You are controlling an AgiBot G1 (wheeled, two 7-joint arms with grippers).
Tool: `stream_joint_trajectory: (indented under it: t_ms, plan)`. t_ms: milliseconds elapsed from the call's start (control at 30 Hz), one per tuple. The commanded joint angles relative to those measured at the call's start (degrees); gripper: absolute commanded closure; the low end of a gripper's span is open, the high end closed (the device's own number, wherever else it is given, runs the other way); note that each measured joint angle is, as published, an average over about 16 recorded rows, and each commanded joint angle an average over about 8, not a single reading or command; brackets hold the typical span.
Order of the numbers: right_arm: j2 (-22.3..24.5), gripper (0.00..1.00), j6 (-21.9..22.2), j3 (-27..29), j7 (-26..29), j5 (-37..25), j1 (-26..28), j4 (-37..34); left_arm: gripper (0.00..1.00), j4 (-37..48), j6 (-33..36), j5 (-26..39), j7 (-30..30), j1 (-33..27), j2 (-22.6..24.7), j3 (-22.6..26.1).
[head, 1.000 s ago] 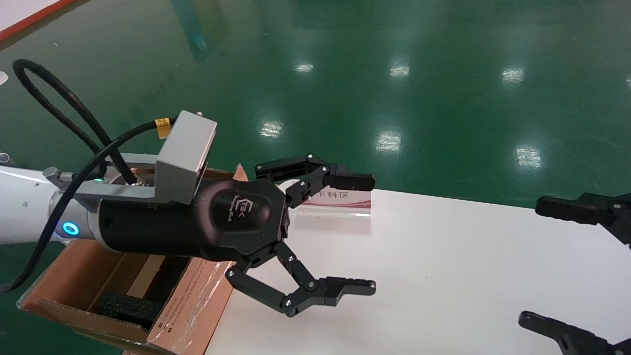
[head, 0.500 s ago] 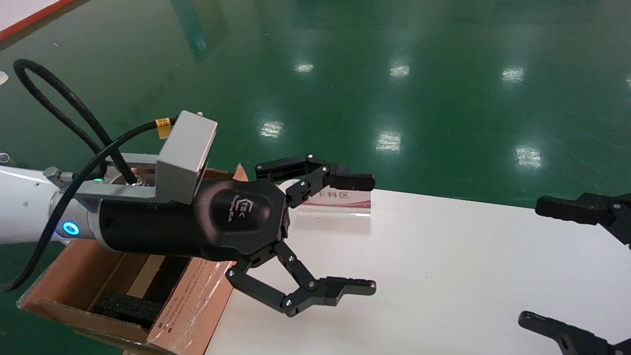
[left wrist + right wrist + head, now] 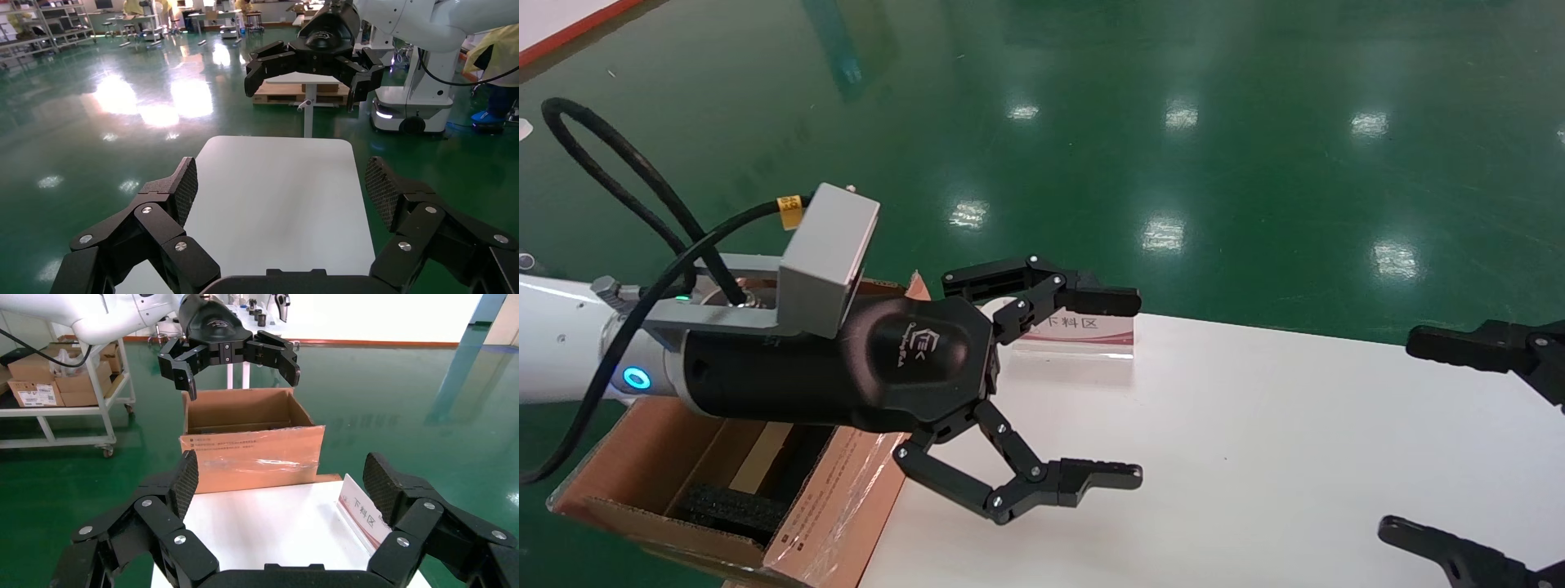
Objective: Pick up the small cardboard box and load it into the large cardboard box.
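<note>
Looking for the small cardboard box, you will not find it in any view, so which way it lies from either hand cannot be judged yet. Your left hand (image 3: 1128,388) hangs wide open and empty over the worktop's (image 3: 1254,457) left edge, just beside the large cardboard box (image 3: 838,506), which stands off that edge with flaps up. Your right hand (image 3: 1410,441), also spread wide and empty, waits at the right edge. A sign (image 3: 1079,331) stands at the far edge.
</note>
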Motion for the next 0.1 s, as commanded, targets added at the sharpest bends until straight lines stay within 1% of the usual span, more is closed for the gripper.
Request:
stream_joint_trajectory:
  t_ms: [33,100]
  plan:
    - [0.00,0.00,0.00,0.00,0.00,0.00,0.00,0.00,0.00,0.00,0.00,0.00,0.00,0.00,0.00,0.00]
    - [0.00,0.00,0.00,0.00,0.00,0.00,0.00,0.00,0.00,0.00,0.00,0.00,0.00,0.00,0.00,0.00]
